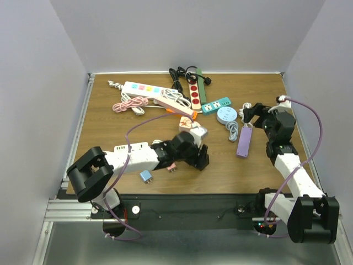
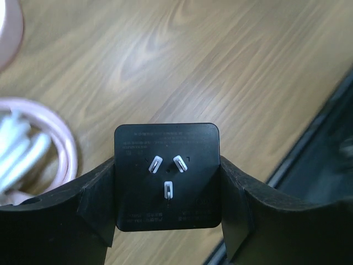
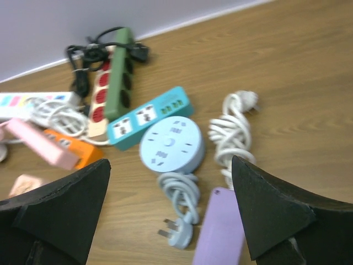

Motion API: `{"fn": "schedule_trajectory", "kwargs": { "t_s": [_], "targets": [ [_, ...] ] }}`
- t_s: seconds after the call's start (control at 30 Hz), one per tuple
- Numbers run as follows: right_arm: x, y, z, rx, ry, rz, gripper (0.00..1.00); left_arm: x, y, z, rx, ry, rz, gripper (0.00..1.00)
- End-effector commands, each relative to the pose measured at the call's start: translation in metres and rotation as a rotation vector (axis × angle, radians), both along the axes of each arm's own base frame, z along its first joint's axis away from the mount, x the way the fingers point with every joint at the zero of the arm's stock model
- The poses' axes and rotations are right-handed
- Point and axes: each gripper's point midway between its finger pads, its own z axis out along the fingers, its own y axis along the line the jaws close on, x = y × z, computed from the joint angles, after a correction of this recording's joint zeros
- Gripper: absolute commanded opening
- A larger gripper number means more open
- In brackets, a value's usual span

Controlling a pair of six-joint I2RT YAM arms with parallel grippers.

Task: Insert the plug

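Pinching the black plug [image 2: 166,149] by its two side faces, your left gripper [image 2: 166,207] has its jaws pressed onto it, one on each side; the plug sits square between the jaws, its three white prongs [image 2: 168,189] facing the wrist camera; past the jaws, behind the plug, lies the wooden table [image 2: 220,61]; out beyond the left jaw a pink cable [image 2: 65,141] loops around a white cord [image 2: 22,157], both blurred. Your right gripper [image 3: 168,212] is held above the table with its jaws spread wide and nothing between them; straight ahead of the gap lies a round blue power strip [image 3: 172,146], and its coiled lead [image 3: 181,193] runs back toward the gap; a purple power strip [image 3: 218,243] lies low in the gap, close to the right jaw; a coiled white cable [image 3: 234,130] sits just ahead of the right jaw; a teal power strip [image 3: 149,117] lies beyond the round one, toward the left jaw; farther out are a green power strip [image 3: 113,72] and a white one with red sockets, side by side by black cables; ahead of the left jaw lie an orange power strip [image 3: 71,148] and a pink power strip [image 3: 36,141], touching; seen from above, your two grippers are well apart.
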Motion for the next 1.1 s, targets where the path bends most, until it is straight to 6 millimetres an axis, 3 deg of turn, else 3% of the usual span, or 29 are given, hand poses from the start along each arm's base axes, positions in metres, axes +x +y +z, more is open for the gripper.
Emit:
{"fn": "schedule_trajectory", "kwargs": {
  "t_s": [0.0, 0.03, 0.07, 0.2, 0.33, 0.37, 0.4, 0.43, 0.53, 0.67, 0.73, 1.07],
  "targets": [
    [-0.001, 0.044, 0.055, -0.012, -0.159, 0.263, 0.95, 0.036, -0.024, 0.114, -0.357, 0.071, 0.028, 0.00],
    [-0.003, 0.049, 0.062, -0.023, -0.180, 0.298, 0.95, 0.035, -0.023, 0.128, -0.411, 0.112, 0.007, 0.00],
    [-0.007, 0.059, 0.072, -0.031, -0.208, 0.359, 0.95, 0.055, -0.016, 0.145, -0.486, 0.132, 0.059, 0.00],
    [-0.019, 0.078, 0.096, -0.051, -0.271, 0.469, 0.95, 0.063, -0.014, 0.181, -0.660, 0.250, 0.041, 0.00],
    [-0.041, 0.115, 0.114, -0.045, -0.333, 0.641, 0.95, 0.070, -0.012, 0.206, -0.823, 0.370, -0.002, 0.00],
    [-0.043, 0.123, 0.116, -0.057, -0.335, 0.667, 0.95, 0.068, -0.010, 0.197, -0.824, 0.452, 0.023, 0.00],
    [-0.046, 0.142, 0.113, -0.062, -0.321, 0.710, 0.95, 0.067, -0.009, 0.217, -0.921, 0.487, 0.004, 0.00],
    [-0.047, 0.153, 0.118, -0.079, -0.329, 0.730, 0.95, 0.065, -0.008, 0.215, -0.942, 0.519, 0.005, 0.00],
    [-0.056, 0.185, 0.113, -0.108, -0.336, 0.798, 0.95, 0.065, -0.005, 0.230, -1.030, 0.571, 0.002, 0.00],
    [-0.065, 0.197, 0.121, -0.110, -0.369, 0.838, 0.95, 0.067, 0.008, 0.247, -1.136, 0.625, 0.001, 0.00],
    [-0.072, 0.203, 0.125, -0.115, -0.386, 0.872, 0.95, 0.067, 0.012, 0.240, -1.158, 0.683, 0.012, 0.00],
    [-0.091, 0.216, 0.116, -0.141, -0.366, 0.928, 0.95, 0.072, 0.020, 0.249, -1.224, 0.784, 0.002, 0.00]
  ]
}}
